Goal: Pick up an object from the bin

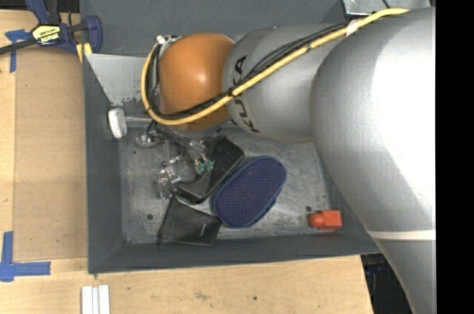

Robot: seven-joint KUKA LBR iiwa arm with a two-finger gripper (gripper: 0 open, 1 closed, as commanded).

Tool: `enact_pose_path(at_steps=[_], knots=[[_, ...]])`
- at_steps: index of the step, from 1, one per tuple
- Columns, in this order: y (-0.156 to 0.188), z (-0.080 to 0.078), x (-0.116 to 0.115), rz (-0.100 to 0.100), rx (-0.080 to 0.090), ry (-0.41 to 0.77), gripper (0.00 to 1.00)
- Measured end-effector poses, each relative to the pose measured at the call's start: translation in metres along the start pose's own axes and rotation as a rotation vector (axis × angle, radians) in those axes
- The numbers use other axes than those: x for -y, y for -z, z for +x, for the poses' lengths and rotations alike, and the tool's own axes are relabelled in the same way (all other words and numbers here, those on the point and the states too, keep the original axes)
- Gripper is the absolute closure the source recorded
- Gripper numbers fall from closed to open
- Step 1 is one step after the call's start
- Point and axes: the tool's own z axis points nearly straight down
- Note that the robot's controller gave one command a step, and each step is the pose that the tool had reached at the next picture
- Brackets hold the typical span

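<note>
Camera view: the gripper (pixel 175 170) is set low near the bin's (pixel 104 186) left wall, just beside a flat black case (pixel 226 157) and a blue oval pad (pixel 252 192), presumably because both lie flat. Whether it is spread or closed cannot be told.

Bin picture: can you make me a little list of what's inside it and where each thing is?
bin: grey metal
gripper: low down, left of the middle
blue oval pad: on the floor, just right of the gripper
black slab: between the gripper and the blue oval pad
black flat piece: by the front wall, under the gripper
orange block: small, alone at the front right
holding something: cannot tell
</note>
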Motion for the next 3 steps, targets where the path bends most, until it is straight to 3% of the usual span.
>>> enact_pose_path(at_steps=[1, 2, 3], knots=[[-0.015, 0.057, 0.000, -0.004, 0.016, -0.355, 0.00], [-0.015, 0.089, 0.060, -0.008, 0.019, -0.544, 0.00], [-0.011, 0.085, 0.062, -0.008, 0.029, -0.547, 1.00]])
